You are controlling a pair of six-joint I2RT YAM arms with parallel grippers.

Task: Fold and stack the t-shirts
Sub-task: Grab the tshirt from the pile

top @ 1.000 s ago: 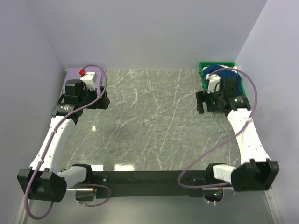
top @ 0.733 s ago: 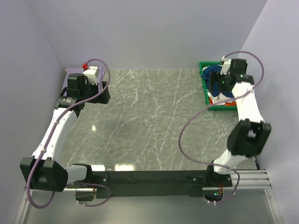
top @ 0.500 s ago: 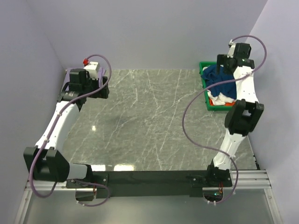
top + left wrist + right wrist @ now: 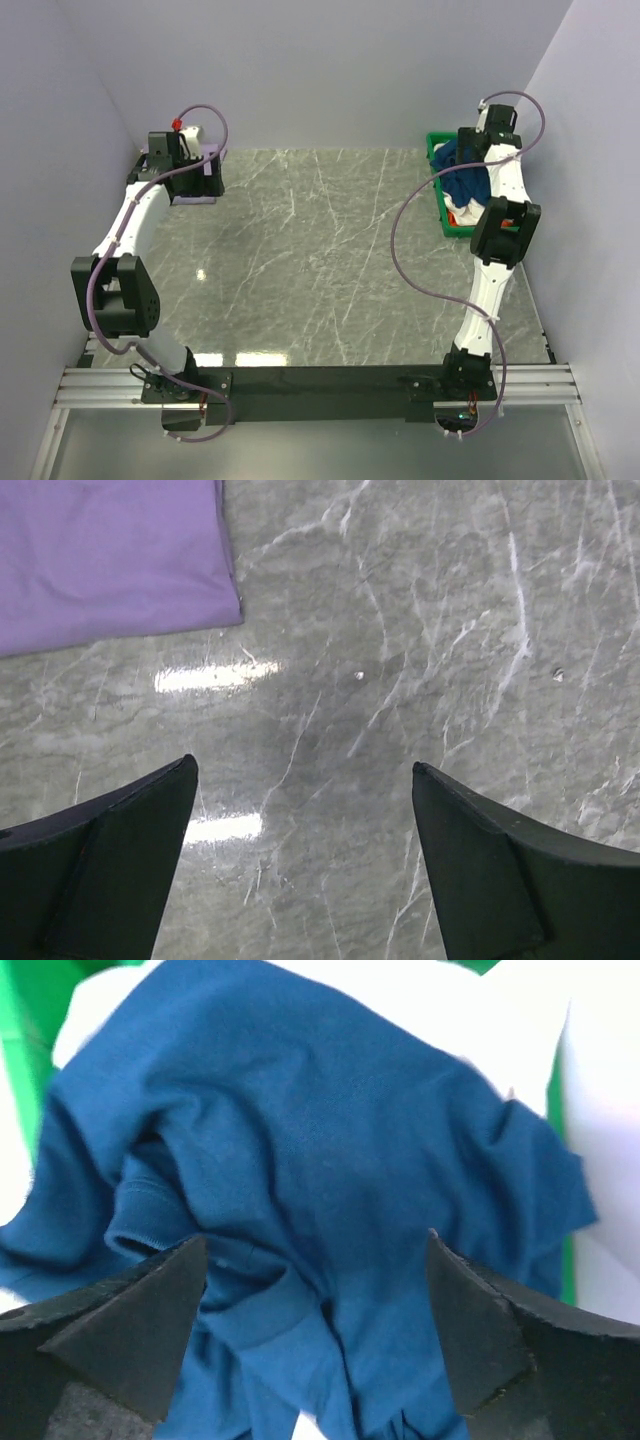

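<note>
The left gripper (image 4: 302, 765) is held spread over the table (image 4: 450, 630), near the lavender shirt (image 4: 110, 560). The right gripper (image 4: 316, 1238) is spread above the blue shirt (image 4: 330, 1130), which is heaped in the green bin (image 4: 25, 1040).

Lavender tee (image 4: 110, 560): partly out of frame, top-left, L wrist view.

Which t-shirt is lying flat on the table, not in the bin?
The pale lavender t-shirt, flat on the table at far left; the blue t-shirt and white t-shirt lie bunched in the green bin.
</note>
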